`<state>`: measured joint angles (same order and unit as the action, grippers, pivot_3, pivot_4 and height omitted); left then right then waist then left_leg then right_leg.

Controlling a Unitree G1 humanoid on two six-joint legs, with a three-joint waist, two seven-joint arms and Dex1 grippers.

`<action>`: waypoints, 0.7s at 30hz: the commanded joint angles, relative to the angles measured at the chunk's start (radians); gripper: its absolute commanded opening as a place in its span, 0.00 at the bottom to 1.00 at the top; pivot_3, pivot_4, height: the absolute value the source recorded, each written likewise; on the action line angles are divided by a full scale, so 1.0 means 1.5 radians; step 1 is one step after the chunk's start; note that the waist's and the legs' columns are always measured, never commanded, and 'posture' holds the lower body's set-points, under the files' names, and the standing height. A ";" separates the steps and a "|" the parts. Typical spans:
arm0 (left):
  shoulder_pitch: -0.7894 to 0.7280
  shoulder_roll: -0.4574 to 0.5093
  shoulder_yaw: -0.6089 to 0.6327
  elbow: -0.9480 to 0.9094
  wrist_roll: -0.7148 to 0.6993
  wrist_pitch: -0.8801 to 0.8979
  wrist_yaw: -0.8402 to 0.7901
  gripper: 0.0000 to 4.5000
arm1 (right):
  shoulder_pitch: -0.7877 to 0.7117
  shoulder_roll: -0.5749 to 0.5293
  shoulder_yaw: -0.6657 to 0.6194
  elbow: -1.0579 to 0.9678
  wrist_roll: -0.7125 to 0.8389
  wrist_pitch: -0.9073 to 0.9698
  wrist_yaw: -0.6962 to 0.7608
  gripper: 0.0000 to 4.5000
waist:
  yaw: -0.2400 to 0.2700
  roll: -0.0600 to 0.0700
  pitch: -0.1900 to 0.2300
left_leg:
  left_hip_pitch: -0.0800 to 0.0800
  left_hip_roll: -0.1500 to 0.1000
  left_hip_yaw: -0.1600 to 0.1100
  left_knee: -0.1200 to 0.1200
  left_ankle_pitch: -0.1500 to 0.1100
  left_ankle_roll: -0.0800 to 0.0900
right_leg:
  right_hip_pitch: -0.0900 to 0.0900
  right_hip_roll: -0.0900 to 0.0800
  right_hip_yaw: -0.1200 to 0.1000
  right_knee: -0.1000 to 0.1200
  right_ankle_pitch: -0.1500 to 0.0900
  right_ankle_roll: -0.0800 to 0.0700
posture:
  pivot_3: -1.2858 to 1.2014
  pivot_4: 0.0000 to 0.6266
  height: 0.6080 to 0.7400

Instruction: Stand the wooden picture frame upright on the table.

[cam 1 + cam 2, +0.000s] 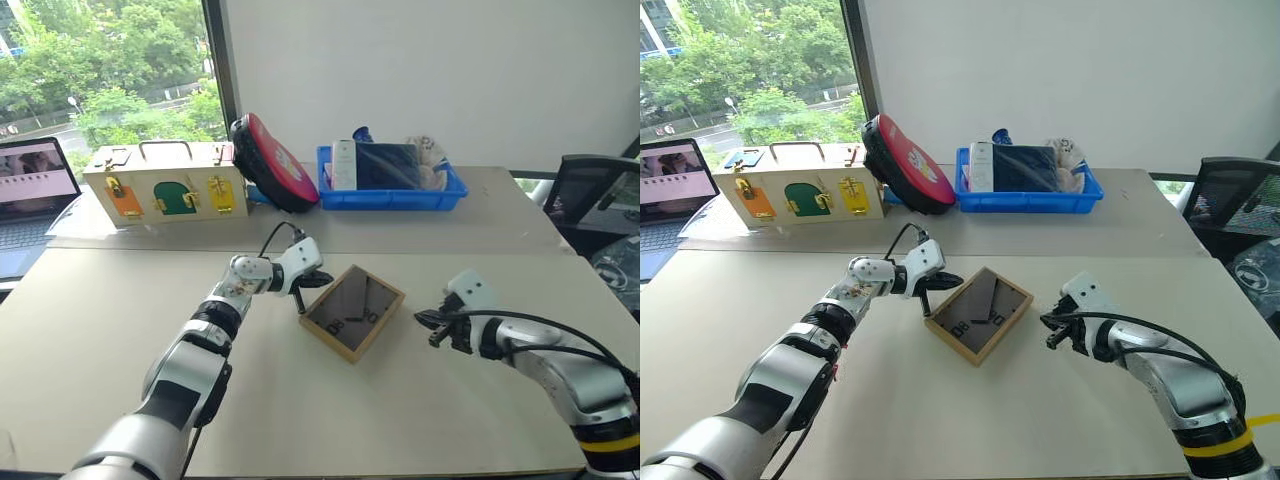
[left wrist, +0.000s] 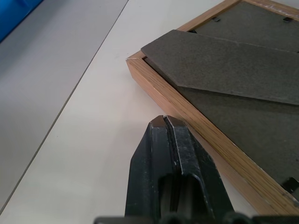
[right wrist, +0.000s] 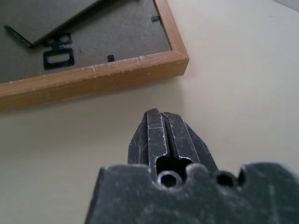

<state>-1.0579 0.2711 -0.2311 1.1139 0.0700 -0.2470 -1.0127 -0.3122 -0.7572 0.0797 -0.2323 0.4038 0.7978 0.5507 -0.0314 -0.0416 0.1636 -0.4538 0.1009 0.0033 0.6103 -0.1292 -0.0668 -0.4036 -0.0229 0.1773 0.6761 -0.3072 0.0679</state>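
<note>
Beige table (image 1: 420,400) fills the lower part of the head views, with a white wall behind it and a window onto green trees at the upper left. At the centre of the picture the wooden picture frame (image 1: 352,312) lies flat on the tabletop, face down and turned cornerwise, so that its dark grey-brown back, the stand flap and the black marks face up. Left gripper (image 1: 303,296) sits just left of the frame, by its left edge; in the left wrist view its two black fingers (image 2: 180,154) are pressed together with nothing between them, their tips just beside the light-wood rail, and contact with the wood cannot be told. Right gripper (image 1: 435,327) stands to the right of centre, near the frame's right corner but apart from it, with bare tabletop between; in the right wrist view its fingers (image 3: 154,135) are likewise closed and hold nothing. Along the far edge of the table, from upper left towards the centre, stand an open laptop (image 1: 30,190), a cream latch box (image 1: 165,185) with orange, green and yellow panels, a red and black disc-shaped object (image 1: 272,162) leaning on edge, and a blue tray (image 1: 392,195) holding several items. A dark chair (image 1: 592,195) shows at the right edge.
</note>
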 commanded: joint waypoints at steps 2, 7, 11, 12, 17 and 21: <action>0.060 0.043 0.002 -0.067 -0.014 0.022 -0.114 0.00 | -0.055 0.041 0.073 0.096 -0.062 -0.084 0.056 0.01 | -0.013 0.001 -0.001 | 0.000 0.000 0.000 0.000 0.000 0.000 | 0.000 0.000 0.000 0.000 0.000 0.000 | 0.52 0.24 0.84; 0.148 0.127 0.023 -0.198 -0.041 0.112 -0.186 0.00 | -0.107 0.093 0.113 0.167 -0.106 -0.143 0.099 0.01 | -0.024 0.001 -0.001 | 0.004 0.000 0.000 -0.001 0.001 -0.001 | 0.001 0.000 -0.001 0.003 0.000 -0.001 | 0.52 0.24 0.84; 0.235 0.185 0.049 -0.332 -0.076 0.204 -0.195 0.00 | -0.145 0.135 0.141 0.211 -0.134 -0.173 0.135 0.01 | -0.041 0.001 -0.001 | 0.009 0.001 -0.001 -0.003 0.001 -0.001 | 0.006 0.001 -0.001 0.003 -0.001 -0.002 | 0.52 0.24 0.84; 0.253 0.193 0.053 -0.361 -0.086 0.222 -0.197 0.00 | -0.150 0.143 0.147 0.218 -0.141 -0.180 0.144 0.01 | -0.045 0.001 -0.001 | 0.010 0.001 -0.001 -0.003 0.000 0.000 | 0.007 0.001 -0.001 0.003 -0.001 -0.002 | 0.52 0.24 0.84; 0.350 0.225 0.078 -0.545 -0.165 0.341 -0.212 0.00 | -0.188 0.197 0.186 0.267 -0.181 -0.218 0.177 0.01 | -0.051 0.002 -0.001 | 0.010 0.002 -0.001 -0.003 0.000 0.000 | 0.008 0.001 -0.001 0.003 -0.002 -0.002 | 0.52 0.24 0.84; 0.398 0.235 0.101 -0.686 -0.241 0.456 -0.206 0.00 | -0.207 0.239 0.180 0.306 -0.187 -0.236 0.189 0.01 | -0.050 0.002 -0.001 | 0.010 0.002 -0.001 -0.002 0.000 0.000 | 0.008 0.001 -0.002 0.003 -0.002 -0.002 | 0.52 0.24 0.84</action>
<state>-0.4606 0.6123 -0.1073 0.2114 -0.2156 0.3680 -1.3187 -0.6174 -0.4393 0.3035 0.2024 0.1280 0.4684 0.7981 -0.1062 -0.0389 0.1620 -0.4385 0.1037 0.0019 0.6066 -0.1293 -0.0669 -0.3921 -0.0216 0.1747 0.6808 -0.3099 0.0645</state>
